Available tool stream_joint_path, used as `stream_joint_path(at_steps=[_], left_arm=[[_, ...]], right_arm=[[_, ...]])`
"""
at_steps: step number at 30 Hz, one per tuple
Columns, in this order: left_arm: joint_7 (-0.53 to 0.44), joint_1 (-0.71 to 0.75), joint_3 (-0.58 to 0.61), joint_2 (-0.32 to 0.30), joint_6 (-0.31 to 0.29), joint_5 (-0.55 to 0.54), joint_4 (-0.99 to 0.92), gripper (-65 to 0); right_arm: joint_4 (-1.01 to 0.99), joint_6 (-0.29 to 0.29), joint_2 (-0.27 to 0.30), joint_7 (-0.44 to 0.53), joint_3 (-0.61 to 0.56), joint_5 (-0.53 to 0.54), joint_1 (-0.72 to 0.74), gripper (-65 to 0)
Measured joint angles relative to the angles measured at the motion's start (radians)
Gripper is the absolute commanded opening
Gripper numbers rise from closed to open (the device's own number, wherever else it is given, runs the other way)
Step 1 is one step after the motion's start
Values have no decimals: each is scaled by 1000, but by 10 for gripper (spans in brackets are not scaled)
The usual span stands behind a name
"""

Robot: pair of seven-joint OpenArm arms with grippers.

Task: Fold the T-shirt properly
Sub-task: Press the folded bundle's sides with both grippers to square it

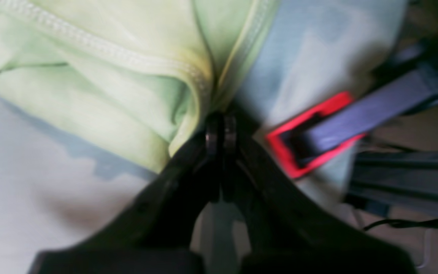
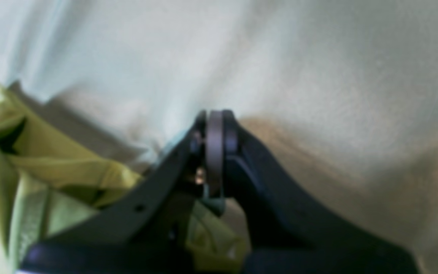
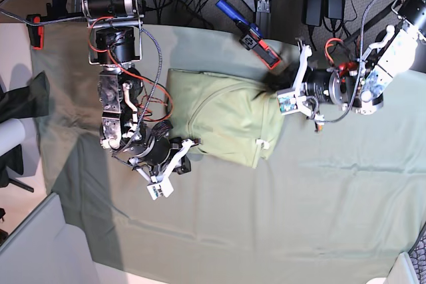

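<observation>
Yellow-green cotton, the T-shirt (image 3: pixel 226 119) lies partly folded near the middle of the worktop, on the duller grey-green table cloth (image 3: pixel 319 197). The left gripper (image 1: pixel 219 125) has its fingers pressed together on a hemmed edge of the shirt at its side. The right gripper (image 2: pixel 215 125) sits just beside the shirt's opposite edge, fingers closed with nothing between them. A red-and-blue clamp (image 3: pixel 249 31) grips the cloth's far edge.
</observation>
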Motion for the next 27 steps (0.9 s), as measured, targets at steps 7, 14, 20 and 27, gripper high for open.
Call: stream_joint_path(at_steps=[7,14,20,27], left_arm=[[-43,-111,-2,18,-1,7,-129,-650],[-116,-255,-2,25,-4,26,-325,-650],[-126,-365,-2,70,-5,37,-474,-650],[-140,-449,-2,131,-3,61,-588,-650]], right_arm=[[0,0,58,-10,0,63,0,-650],[0,0,74,-74,-1,175,0,-650],[43,0,74,-92,-1,223,-61,-650],[204,0,74,-95,-1,264,-205,-650]])
